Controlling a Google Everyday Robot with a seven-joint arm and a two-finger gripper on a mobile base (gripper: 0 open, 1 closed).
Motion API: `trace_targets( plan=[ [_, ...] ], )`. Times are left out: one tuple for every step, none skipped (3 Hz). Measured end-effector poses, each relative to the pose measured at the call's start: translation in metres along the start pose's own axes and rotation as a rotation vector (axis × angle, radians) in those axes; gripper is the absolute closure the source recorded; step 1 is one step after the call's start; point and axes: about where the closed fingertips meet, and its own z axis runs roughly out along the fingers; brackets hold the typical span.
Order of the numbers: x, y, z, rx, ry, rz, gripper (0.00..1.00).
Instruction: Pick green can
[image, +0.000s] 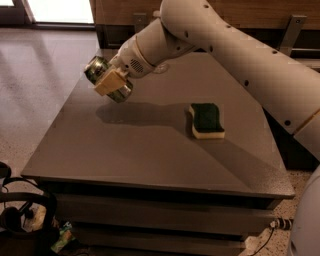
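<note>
The green can (102, 75) is shiny green with a silver end. It lies tilted on its side in the air, above the left part of the grey table (145, 150). My gripper (111, 81) is shut on the can, with a tan finger pad (111, 81) across its side. The white arm reaches in from the upper right. The can's shadow falls on the tabletop below and to the right of it.
A green-topped yellow sponge (206, 120) lies flat on the table right of centre. The base of a clear bottle (161, 67) shows at the far edge, mostly hidden behind the arm. Dark clutter and cables (25, 210) sit on the floor at the lower left.
</note>
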Motion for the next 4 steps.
trace_targets(
  plan=[
    [0.009,-0.001,-0.001,0.037,-0.027,-0.017,1.0],
    [0.016,-0.003,-0.002,0.069,-0.054,-0.035,1.0],
    [0.024,-0.006,-0.002,0.114,-0.086,-0.068,1.0],
    [0.033,-0.01,-0.003,0.159,-0.105,-0.08,1.0]
  ],
)
